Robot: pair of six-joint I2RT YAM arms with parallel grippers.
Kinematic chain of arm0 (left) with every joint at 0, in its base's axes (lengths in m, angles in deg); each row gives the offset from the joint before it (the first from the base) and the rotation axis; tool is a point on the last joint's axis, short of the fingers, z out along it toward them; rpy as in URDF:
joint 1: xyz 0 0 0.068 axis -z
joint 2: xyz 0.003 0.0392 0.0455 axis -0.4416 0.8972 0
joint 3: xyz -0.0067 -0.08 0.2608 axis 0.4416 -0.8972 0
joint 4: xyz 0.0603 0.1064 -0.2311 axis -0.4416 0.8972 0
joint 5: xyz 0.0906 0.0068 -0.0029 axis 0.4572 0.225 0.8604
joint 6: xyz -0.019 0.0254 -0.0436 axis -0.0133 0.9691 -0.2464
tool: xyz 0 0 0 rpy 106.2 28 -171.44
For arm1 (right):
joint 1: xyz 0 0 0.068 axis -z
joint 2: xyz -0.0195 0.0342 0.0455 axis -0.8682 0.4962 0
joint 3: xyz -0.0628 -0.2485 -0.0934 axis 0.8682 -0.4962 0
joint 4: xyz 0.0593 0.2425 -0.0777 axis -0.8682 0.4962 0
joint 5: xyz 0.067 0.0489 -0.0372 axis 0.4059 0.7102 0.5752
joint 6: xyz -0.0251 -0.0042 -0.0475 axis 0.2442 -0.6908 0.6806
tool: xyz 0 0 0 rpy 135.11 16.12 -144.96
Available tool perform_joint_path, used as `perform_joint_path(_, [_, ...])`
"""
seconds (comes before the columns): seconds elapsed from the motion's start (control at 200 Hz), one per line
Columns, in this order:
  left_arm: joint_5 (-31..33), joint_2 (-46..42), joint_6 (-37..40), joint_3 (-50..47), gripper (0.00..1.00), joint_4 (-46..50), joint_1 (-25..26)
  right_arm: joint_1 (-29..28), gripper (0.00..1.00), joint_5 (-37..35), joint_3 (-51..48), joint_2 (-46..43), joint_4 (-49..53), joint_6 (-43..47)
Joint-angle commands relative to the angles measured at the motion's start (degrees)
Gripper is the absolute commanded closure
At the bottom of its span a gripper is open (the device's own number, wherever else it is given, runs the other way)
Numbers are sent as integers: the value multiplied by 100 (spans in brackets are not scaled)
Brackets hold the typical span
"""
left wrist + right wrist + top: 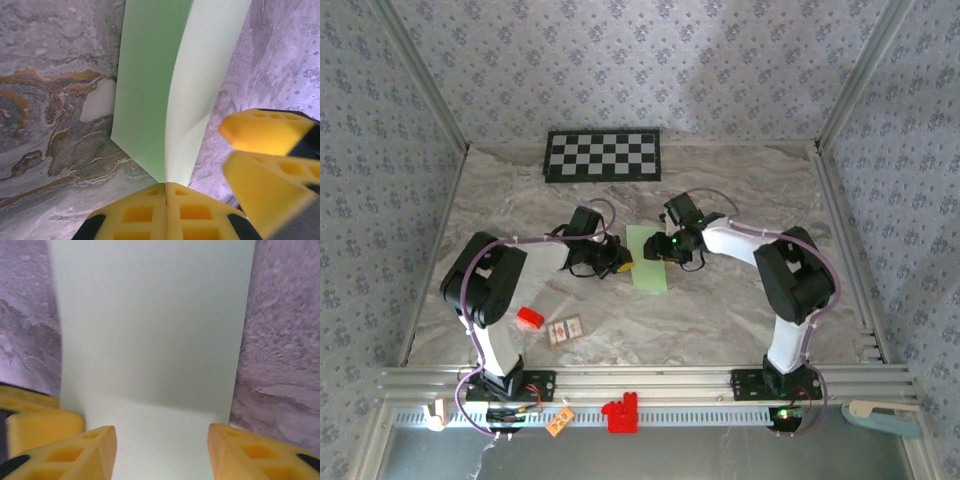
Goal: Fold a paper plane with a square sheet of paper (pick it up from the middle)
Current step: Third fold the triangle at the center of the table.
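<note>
The pale green sheet of paper (pixel 648 262) lies near the middle of the marble table (pixel 740 190), between the two grippers. From above it looks like a narrow rectangle, with its long side running away from the arm bases.

The left gripper (pixel 617 263) is at the left edge of the sheet. In the left wrist view its yellow fingers (pixel 137 212) are pressed together, and the sheet of paper (pixel 145 85) comes out from between the tips, so this gripper pinches the paper. From the pinched point a crease runs up the sheet. The part to the right of the crease is lighter and looks raised from the table.

The right gripper (pixel 665 250) is at the right side of the sheet, very near the left one. In the right wrist view its fingers (pixel 95 450) stand wide apart, and the flat paper (pixel 155 340) lies under them and in the gap.

A checkerboard panel (pixel 602 155) stands at the far wall, well apart from the sheet. A small red block (pixel 529 318) and a small card (pixel 565 328) lie near the left arm.
</note>
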Motion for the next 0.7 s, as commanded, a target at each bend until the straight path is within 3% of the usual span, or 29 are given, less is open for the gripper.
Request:
perform_joint_path(0.0, [-54,-21,-91,-14,100,-23,-54,-28,40,-454,-288,-623,-236,810])
perform_joint_path(0.18, [-47,-117,-249,95,100,186,-60,-322,29,-1020,-1107,-1580,-1042,1844])
perform_joint_path(0.32, [-45,-167,-302,176,100,343,-64,-795,27,-1519,-1616,-2008,-1494,2775])
perform_joint_path(0.555, [-46,-180,-395,206,100,388,-64,-1379,25,-1420,-1969,-1982,-1862,3326])
perform_joint_path(0.695, [49,-236,-406,138,100,432,-65,-1868,25,-2142,-2091,-1745,-2031,3631])
